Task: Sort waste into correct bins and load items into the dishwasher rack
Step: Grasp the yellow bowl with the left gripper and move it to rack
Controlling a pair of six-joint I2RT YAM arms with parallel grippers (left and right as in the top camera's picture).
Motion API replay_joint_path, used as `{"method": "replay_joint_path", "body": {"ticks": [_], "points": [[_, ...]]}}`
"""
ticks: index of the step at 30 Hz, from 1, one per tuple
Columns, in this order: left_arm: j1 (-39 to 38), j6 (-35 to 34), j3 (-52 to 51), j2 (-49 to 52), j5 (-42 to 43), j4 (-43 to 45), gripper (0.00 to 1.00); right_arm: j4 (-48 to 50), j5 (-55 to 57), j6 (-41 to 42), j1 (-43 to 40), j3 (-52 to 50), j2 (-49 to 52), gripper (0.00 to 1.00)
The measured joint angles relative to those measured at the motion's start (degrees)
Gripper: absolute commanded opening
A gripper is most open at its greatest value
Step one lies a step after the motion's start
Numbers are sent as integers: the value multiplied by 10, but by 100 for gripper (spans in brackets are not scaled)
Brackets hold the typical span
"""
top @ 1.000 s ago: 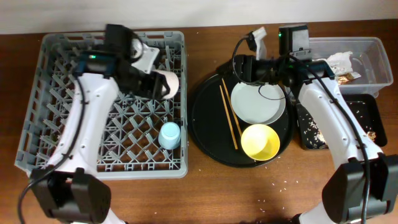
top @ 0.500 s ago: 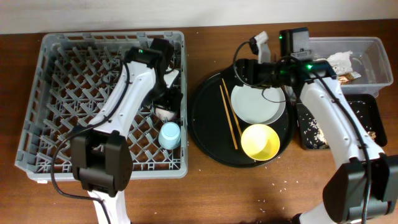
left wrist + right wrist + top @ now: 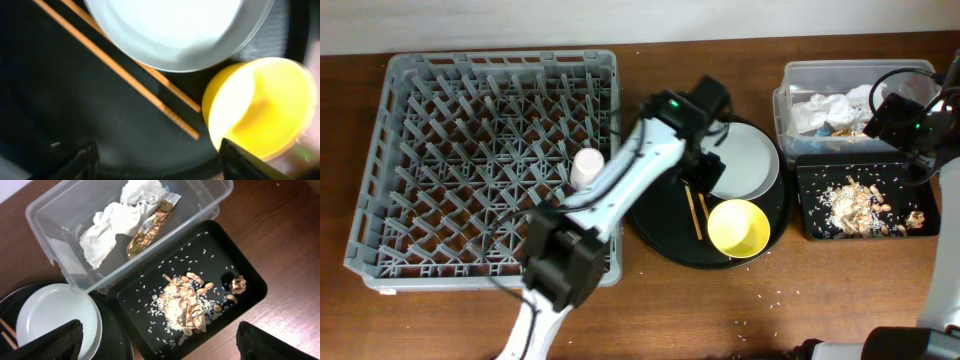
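Observation:
My left gripper (image 3: pixel 705 178) (image 3: pixel 162 167) is open and empty, low over the round black tray (image 3: pixel 655 215), beside the wooden chopsticks (image 3: pixel 695 212) (image 3: pixel 135 82). The white plate (image 3: pixel 750 160) (image 3: pixel 175 30) and yellow bowl (image 3: pixel 738 228) (image 3: pixel 260 110) lie on that tray. The grey dishwasher rack (image 3: pixel 420 160) holds the pink cup (image 3: pixel 587 165) near its right side. My left arm hides the blue cup. My right gripper (image 3: pixel 892 120) (image 3: pixel 160 347) is open and empty above the bins. The clear tub (image 3: pixel 795 85) (image 3: pixel 60 215) holds napkins (image 3: pixel 110 227) and the brown-gold wrapper (image 3: pixel 150 232). The black rectangular tray (image 3: pixel 915 190) (image 3: pixel 225 255) holds food scraps (image 3: pixel 187 305).
Loose rice grains are scattered in the black rectangular tray and on the table in front of the round tray (image 3: pixel 775 295). My left arm (image 3: pixel 610 190) lies across the rack's right front corner. The plate's edge also shows in the right wrist view (image 3: pixel 55 315).
My left arm has swung right, out of the rack to the round tray, with the pink cup left in the rack. My right arm has drawn back from the plate to above the bins.

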Motion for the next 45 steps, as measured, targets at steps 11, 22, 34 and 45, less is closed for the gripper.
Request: {"method": "replay_joint_path", "body": {"ticks": [11,22,34,45], "points": [[-49,-28,-8,52,18,25,61,0,9,0,0,0,2,98],[-61,-10,-8,100,33,34,1,0,9,0,0,0,2,99],[71,-18,370,44,-166,-195,1,0,11,0,0,0,2,98],[186,-273,67,35,-744,25,1,-1,12,0,0,0,2,98]]}}
